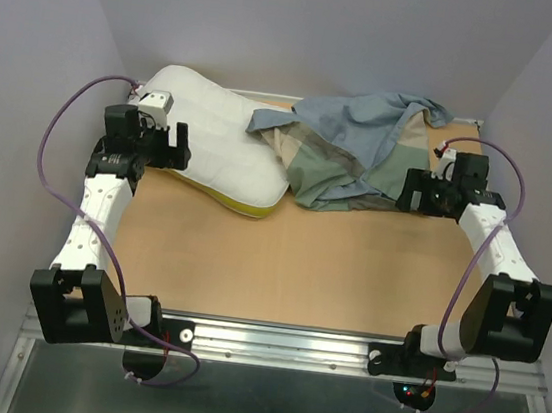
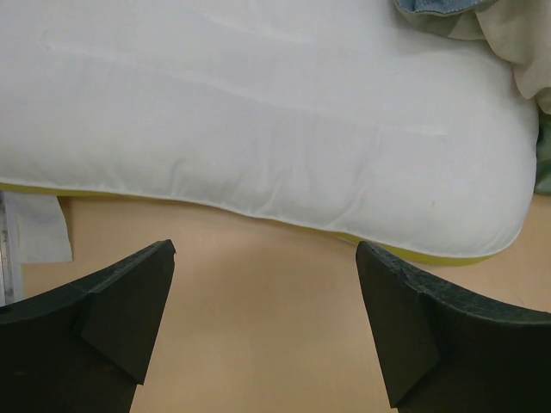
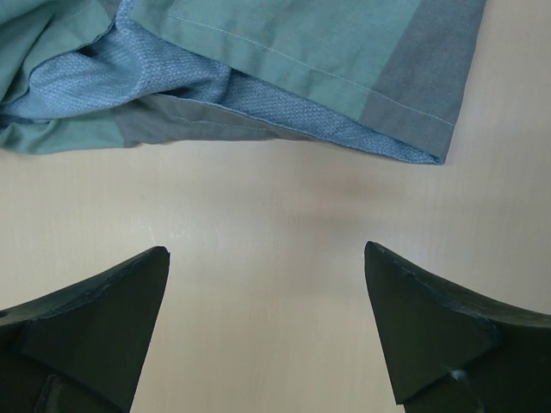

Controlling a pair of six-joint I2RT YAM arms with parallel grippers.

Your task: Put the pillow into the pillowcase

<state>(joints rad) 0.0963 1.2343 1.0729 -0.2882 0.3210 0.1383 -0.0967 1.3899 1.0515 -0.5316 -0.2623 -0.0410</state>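
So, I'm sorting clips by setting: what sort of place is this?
Probably a robotics lab test cell: a wooden table walled in by plain panels, a left arm and right arm bolted to a metal rail, only a pillow and pillowcase laid out.

The pillow [image 1: 218, 144] is plain white, with faint quilted seams across it and a yellow band along its near edge. The pillowcase [image 1: 358, 156] is patchwork: grey-blue on top, then blocks of muted green, tan and grey-brown. Up close, the green carries a pale stitched line and the blue shows a fine woven speckle. The tabletop [image 1: 329, 263] is light tan. The left gripper [image 2: 265, 249] and the right gripper [image 3: 266, 249] are matt black.
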